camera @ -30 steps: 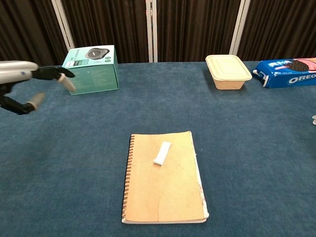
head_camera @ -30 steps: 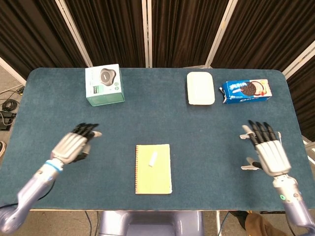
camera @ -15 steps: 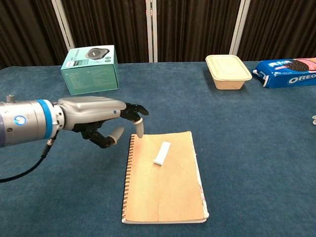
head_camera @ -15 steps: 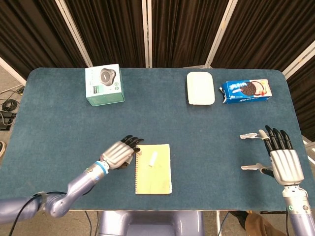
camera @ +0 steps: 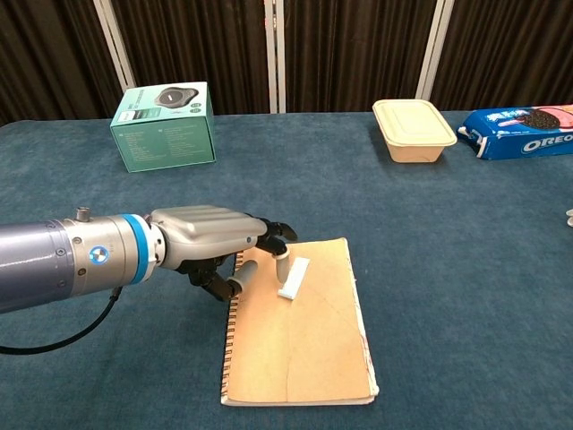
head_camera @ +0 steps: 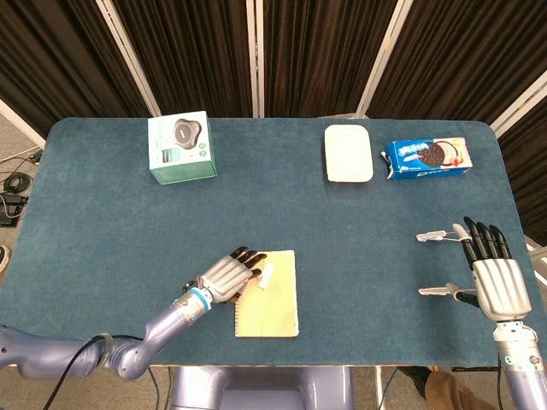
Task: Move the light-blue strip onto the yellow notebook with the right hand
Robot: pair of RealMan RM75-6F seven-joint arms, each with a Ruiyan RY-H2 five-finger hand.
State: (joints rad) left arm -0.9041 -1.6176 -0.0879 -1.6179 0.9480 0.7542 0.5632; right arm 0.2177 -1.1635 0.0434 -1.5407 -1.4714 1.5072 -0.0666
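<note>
My left hand (camera: 210,242) hovered over the notebook's (camera: 304,345) spiral edge, fingers (camera: 279,253) loosely curled and holding nothing, tips just beside the strip (camera: 294,278). The strip lay flat on the notebook's upper half. My right hand (head_camera: 491,278) stayed well apart, fingers spread and empty.
</note>
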